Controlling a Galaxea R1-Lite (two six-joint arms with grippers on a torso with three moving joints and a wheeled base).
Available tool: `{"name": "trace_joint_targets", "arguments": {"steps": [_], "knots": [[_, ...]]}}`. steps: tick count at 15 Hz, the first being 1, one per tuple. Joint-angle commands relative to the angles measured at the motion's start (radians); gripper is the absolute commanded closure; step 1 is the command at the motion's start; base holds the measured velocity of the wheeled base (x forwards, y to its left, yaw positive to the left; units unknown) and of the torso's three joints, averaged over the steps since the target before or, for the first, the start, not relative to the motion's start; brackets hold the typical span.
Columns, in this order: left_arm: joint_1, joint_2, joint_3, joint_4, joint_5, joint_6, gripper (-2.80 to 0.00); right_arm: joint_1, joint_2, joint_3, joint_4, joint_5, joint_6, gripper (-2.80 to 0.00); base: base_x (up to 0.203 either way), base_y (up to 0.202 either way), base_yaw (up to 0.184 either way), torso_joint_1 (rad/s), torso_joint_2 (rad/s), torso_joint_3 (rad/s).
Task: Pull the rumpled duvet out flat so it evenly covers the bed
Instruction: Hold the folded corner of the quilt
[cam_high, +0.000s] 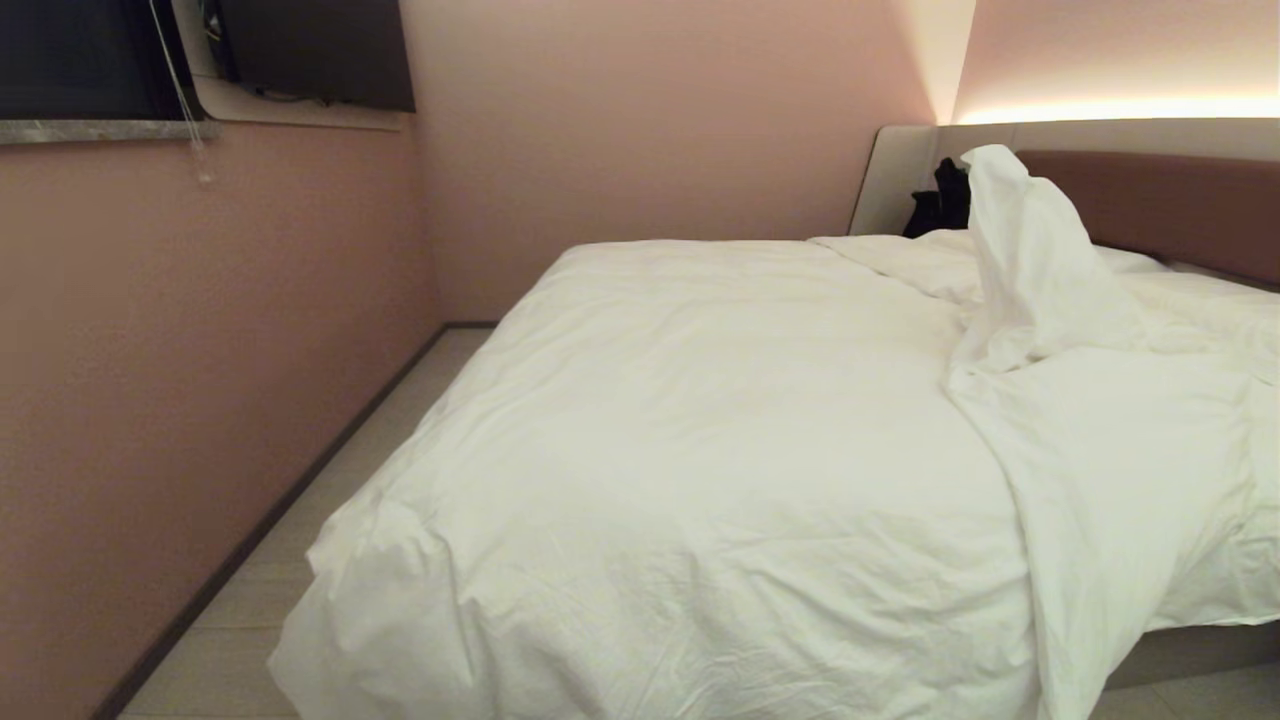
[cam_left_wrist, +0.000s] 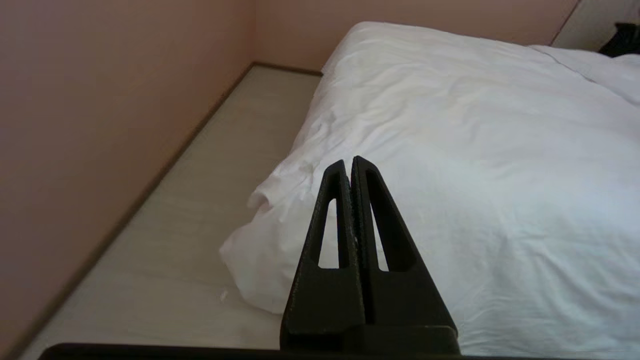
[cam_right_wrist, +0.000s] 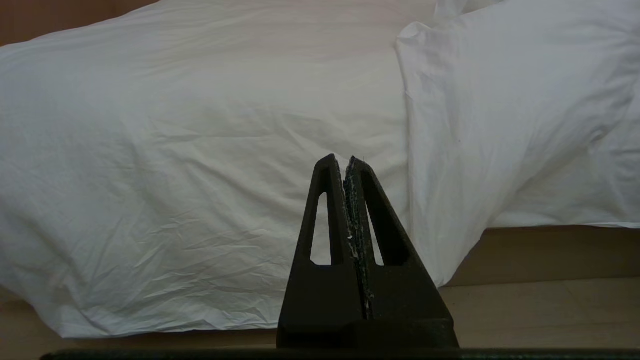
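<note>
Bed (cam_high: 1195, 650): brown headboard (cam_high: 1170, 205) far right, plinth showing near right. On it: white duvet (cam_high: 700, 450), flat on the left, bunched into a peak on the right; dark item (cam_high: 940, 205) by the headboard.

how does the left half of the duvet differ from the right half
The left half of the duvet lies spread fairly flat and smooth; the right half is bunched, with a fold standing up in a peak. The left half drapes over the foot of the bed; the right half is folded over, leaving the plinth exposed. Both are white and creased.
</note>
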Motion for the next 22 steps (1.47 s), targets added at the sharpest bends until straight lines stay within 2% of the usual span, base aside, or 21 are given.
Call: {"name": "trace_joint_targets", "arguments": {"steps": [1,3,8,10,13,14,17,18,22], "knots": [[-0.037,-0.092,0.059,-0.003,0.033,0.054,0.00,0.000,0.000,0.000,-0.001,0.000,0.000,0.00,0.000,0.000,0.000,0.000,0.00,0.000],[-0.014,-0.112,0.115,-0.065,0.038,0.064,0.00,0.000,0.000,0.000,-0.001,0.000,0.000,0.00,0.000,0.000,0.000,0.000,0.00,0.000],[-0.015,-0.119,0.231,-0.203,0.037,0.060,0.00,0.000,0.000,0.000,-0.001,0.000,0.000,0.00,0.000,0.000,0.000,0.000,0.00,0.000],[-0.036,-0.148,0.304,-0.301,0.034,0.068,0.00,0.000,0.000,0.000,-0.001,0.000,0.000,0.00,0.000,0.000,0.000,0.000,0.00,0.000],[-0.060,-0.235,0.397,-0.332,0.025,0.100,0.00,0.000,0.000,0.000,-0.001,0.000,0.000,0.00,0.000,0.000,0.000,0.000,0.00,0.000],[-0.064,-0.271,0.424,-0.337,0.009,0.106,0.00,0.000,0.001,0.000,-0.001,0.000,0.000,0.00,0.000,0.000,0.000,0.000,0.00,0.000],[-0.069,-0.397,0.509,-0.357,-0.118,0.109,0.00,0.000,0.000,0.000,-0.001,0.000,0.000,0.00,0.000,0.000,0.000,0.000,0.00,0.000],[-0.070,-0.402,0.524,-0.378,-0.138,0.104,0.00,0.000,0.000,0.000,-0.001,0.000,0.000,0.00,0.000,0.000,0.000,0.000,0.00,0.000],[-0.071,-0.402,0.621,-0.526,-0.135,0.100,0.00,0.000,0.000,0.000,-0.001,0.000,0.000,0.00,0.000,0.000,0.000,0.000,0.00,0.000]]}}
